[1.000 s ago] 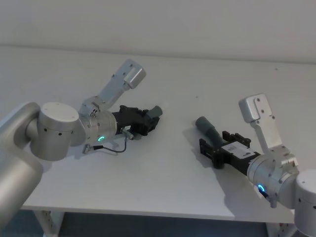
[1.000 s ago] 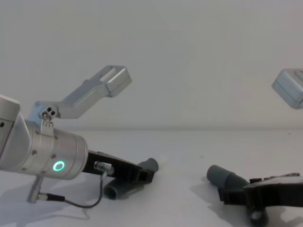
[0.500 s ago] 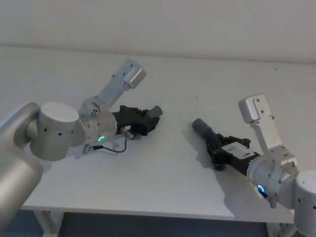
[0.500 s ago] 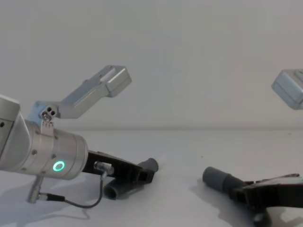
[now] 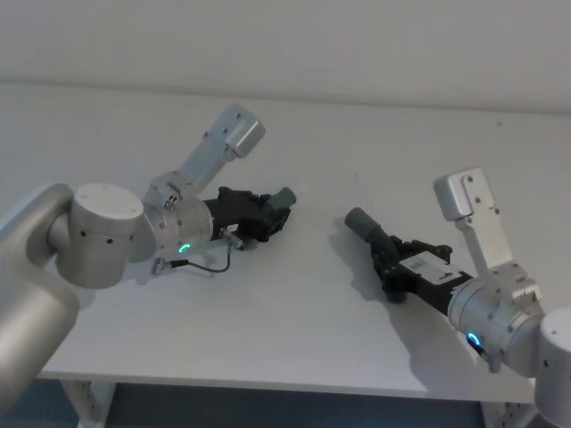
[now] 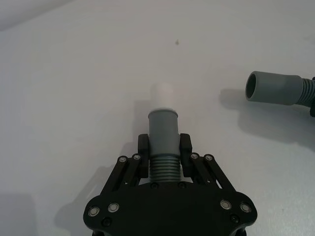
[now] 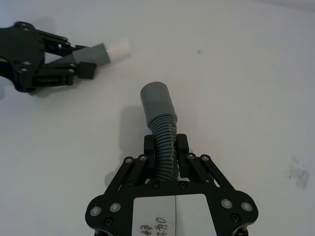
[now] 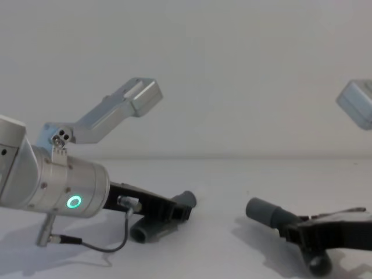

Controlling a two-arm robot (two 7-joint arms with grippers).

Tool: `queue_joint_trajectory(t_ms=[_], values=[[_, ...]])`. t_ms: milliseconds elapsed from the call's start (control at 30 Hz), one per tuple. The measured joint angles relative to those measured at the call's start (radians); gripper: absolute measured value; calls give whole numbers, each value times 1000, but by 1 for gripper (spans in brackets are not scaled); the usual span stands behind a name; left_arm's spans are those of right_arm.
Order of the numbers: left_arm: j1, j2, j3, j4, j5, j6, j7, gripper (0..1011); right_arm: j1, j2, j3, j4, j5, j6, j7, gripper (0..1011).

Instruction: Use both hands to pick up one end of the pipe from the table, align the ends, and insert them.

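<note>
My left gripper (image 5: pixel 268 217) is shut on the ribbed part of one pipe piece (image 6: pixel 163 123). Its narrow grey cuff with a whitish tip (image 6: pixel 161 93) sticks out past the fingers, low over the white table (image 5: pixel 294 294). My right gripper (image 5: pixel 393 259) is shut on the ribbed part of the other pipe piece (image 7: pixel 165 132), just behind its wider grey cuff (image 7: pixel 156 101). The two cuffs point roughly toward each other across a gap, the wide one (image 8: pixel 264 212) on the right and the narrow one (image 8: pixel 186 199) on the left. The left piece's open ribbed end (image 8: pixel 142 231) hangs below the left gripper.
A thin grey cable (image 8: pixel 102 247) loops under the left wrist. Bare table lies between and in front of the two grippers. A pale wall (image 5: pixel 285 45) rises behind the table's far edge.
The right gripper's fingers, spread around the pipe a second ago, have shut on it, and its cuff has shifted slightly left. The left gripper and its piece have moved slightly.
</note>
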Motion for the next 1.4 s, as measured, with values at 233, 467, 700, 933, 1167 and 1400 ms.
queue_joint_trajectory(t_ms=[233,467,700,933,1167,1400], values=[[-13,-1,-9,-5,4,-41,-12,353,3,17,6,-6,6,-67,40,255],[-35,18,-17,-20,-1,-68,-50,353,20,60,12,-7,23,-149,112,255],[-54,45,-16,-28,-15,-72,-100,353,32,110,20,7,42,-206,190,255],[-81,85,-3,-31,-34,-72,-182,353,41,157,24,28,61,-256,258,255],[-107,115,13,-26,-52,-85,-262,353,52,192,22,50,78,-302,316,255],[-135,140,33,-10,-72,-116,-355,353,66,215,15,70,92,-344,363,256]])
